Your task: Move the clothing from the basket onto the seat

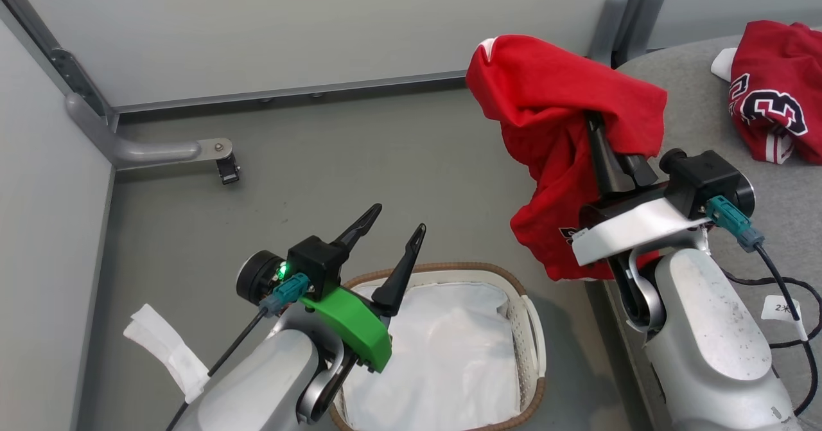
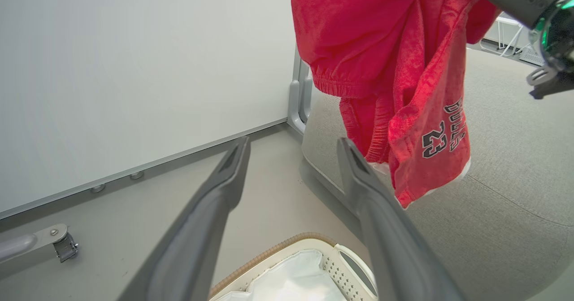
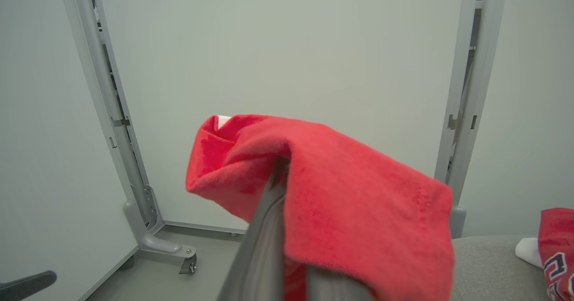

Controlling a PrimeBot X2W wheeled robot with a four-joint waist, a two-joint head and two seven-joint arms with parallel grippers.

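Note:
Red shorts (image 1: pixel 565 129) hang draped over my right gripper (image 1: pixel 594 126), which is shut on them in the air beside the grey seat (image 1: pixel 693 116). The left wrist view shows these shorts (image 2: pixel 394 76) with "23" lettering dangling above the seat's edge (image 2: pixel 515 193); in the right wrist view the shorts (image 3: pixel 341 202) cover the fingers. A red jersey (image 1: pixel 774 90) lies on the seat at the far right. My left gripper (image 1: pixel 392 222) is open and empty above the white basket (image 1: pixel 530 328), which holds a white sheet (image 1: pixel 443 354).
Grey partition panels (image 1: pixel 289 26) wall in the back and left, with a caster foot (image 1: pixel 225 164) on the floor. A white tag (image 1: pixel 167 347) hangs off my left arm. Cables (image 1: pixel 783 290) trail by the right wrist.

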